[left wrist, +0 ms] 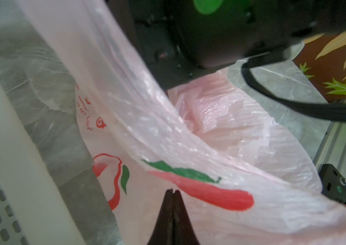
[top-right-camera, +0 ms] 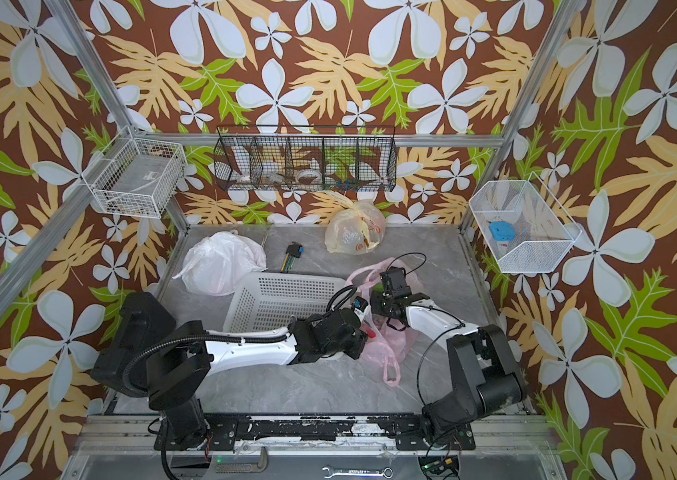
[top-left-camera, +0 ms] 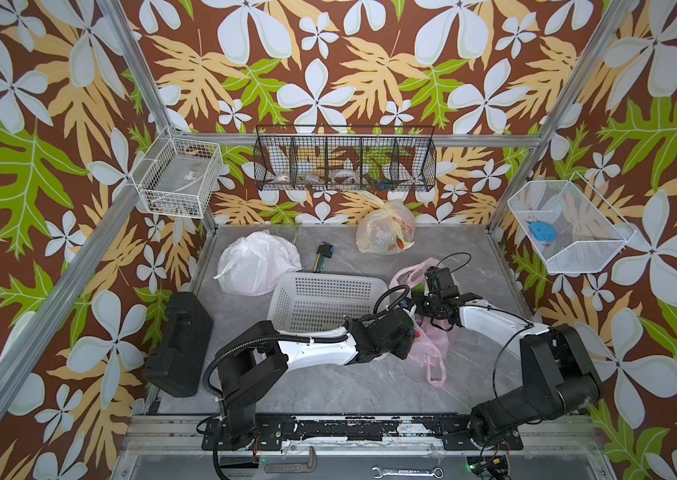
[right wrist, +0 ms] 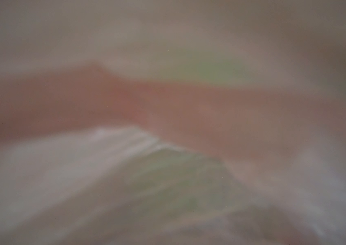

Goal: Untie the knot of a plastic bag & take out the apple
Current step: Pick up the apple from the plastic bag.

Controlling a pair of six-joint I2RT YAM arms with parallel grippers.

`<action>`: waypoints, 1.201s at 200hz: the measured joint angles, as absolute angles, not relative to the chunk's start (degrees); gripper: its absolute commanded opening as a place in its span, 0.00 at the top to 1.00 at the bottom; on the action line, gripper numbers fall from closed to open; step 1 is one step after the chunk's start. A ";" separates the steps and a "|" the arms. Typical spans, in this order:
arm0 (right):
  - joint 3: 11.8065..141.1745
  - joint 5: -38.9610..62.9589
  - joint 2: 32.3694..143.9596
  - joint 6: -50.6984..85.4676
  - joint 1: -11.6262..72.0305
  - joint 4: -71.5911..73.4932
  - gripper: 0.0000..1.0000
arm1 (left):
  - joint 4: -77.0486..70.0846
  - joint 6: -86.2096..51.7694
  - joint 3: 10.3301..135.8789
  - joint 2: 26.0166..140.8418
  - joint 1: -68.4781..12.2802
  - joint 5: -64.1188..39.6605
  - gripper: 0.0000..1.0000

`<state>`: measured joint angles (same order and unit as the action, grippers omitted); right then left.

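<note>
A pink plastic bag (top-left-camera: 432, 347) (top-right-camera: 390, 351) with red and green print lies right of the white basket; one handle loop (top-left-camera: 435, 372) trails toward the front. No knot shows. My left gripper (top-left-camera: 411, 328) (top-right-camera: 365, 328) (left wrist: 173, 192) is shut on the bag's film (left wrist: 210, 127), which is stretched taut past it. My right gripper (top-left-camera: 422, 297) (top-right-camera: 378, 301) reaches into the bag from the right, its fingers hidden. Pink film (right wrist: 167, 106) lies blurred against the right wrist lens. The apple is hidden; only a vague green patch shows through the film.
A white perforated basket (top-left-camera: 324, 303) stands left of the bag, under the left arm. Behind are a white bag (top-left-camera: 255, 262), a yellowish bag (top-left-camera: 386, 228) and a hex key set (top-left-camera: 323, 255). A black case (top-left-camera: 181, 345) leans at the left edge. Wire baskets hang on the walls.
</note>
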<state>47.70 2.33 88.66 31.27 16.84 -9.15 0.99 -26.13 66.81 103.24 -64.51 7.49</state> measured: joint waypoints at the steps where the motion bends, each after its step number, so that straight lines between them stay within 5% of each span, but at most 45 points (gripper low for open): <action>1: 47.70 2.39 88.73 31.24 16.84 -9.06 0.35 | 0.99 -26.17 66.81 103.24 -64.51 7.49 1.00; 32: 47.81 3.66 92.66 30.79 16.82 -4.45 0.35 | 1.28 -26.46 66.89 103.24 -64.51 7.46 1.00; 82: 49.21 2.59 91.92 29.28 16.82 -7.40 0.63 | 1.80 -27.16 67.11 103.00 -64.60 7.60 1.00; 156: 53.56 -3.40 74.76 24.21 16.88 -27.42 0.64 | 0.21 -28.73 64.86 95.24 -65.65 9.23 0.75; 240: 56.64 -6.13 58.24 25.52 19.18 -41.60 0.69 | -3.38 -29.91 55.77 84.27 -66.50 12.53 0.69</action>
<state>56.64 -6.13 58.24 25.52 19.18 -41.60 -3.38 -29.91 55.77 84.27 -66.50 12.53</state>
